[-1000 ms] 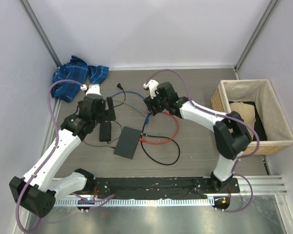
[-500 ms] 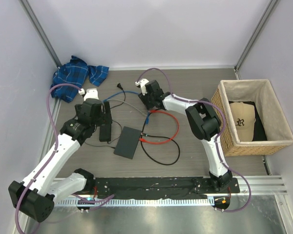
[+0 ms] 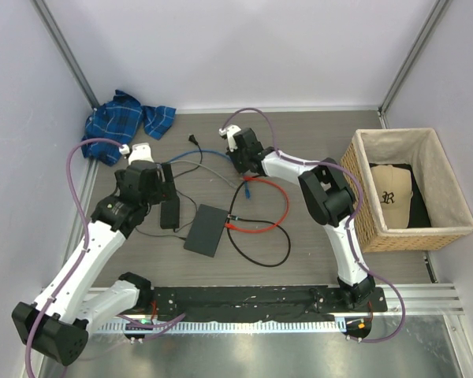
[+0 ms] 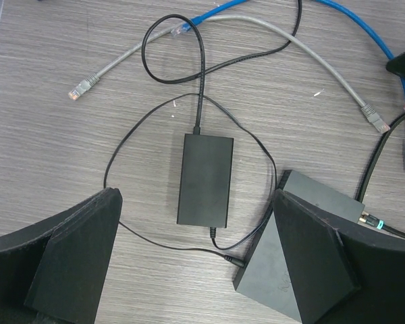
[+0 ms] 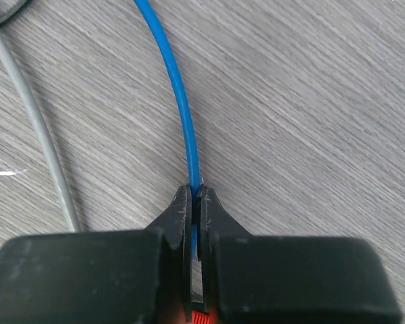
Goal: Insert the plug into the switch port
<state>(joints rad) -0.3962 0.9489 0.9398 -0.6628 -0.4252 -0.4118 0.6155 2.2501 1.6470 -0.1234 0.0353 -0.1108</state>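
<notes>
- Since a second ago my right arm has come down to the table and closed its gripper on the blue cable [image 5: 182, 115].
- Nearest, the switch [image 3: 206, 230] lies flat, with its port [image 3: 229, 220] on the right edge.
- My left gripper [image 3: 165, 184] hangs wide open and empty over the brick [image 4: 204, 179].
- The plug [image 3: 247, 187] lies on the table just beyond the switch, not inserted.
- Farther back, my right gripper [image 5: 194, 202] is pinched tight on the cable, some way behind the plug.
- I judge the cable light and limp, so the plug will flop. I'd regrip on the stiff boot just behind it.
</notes>
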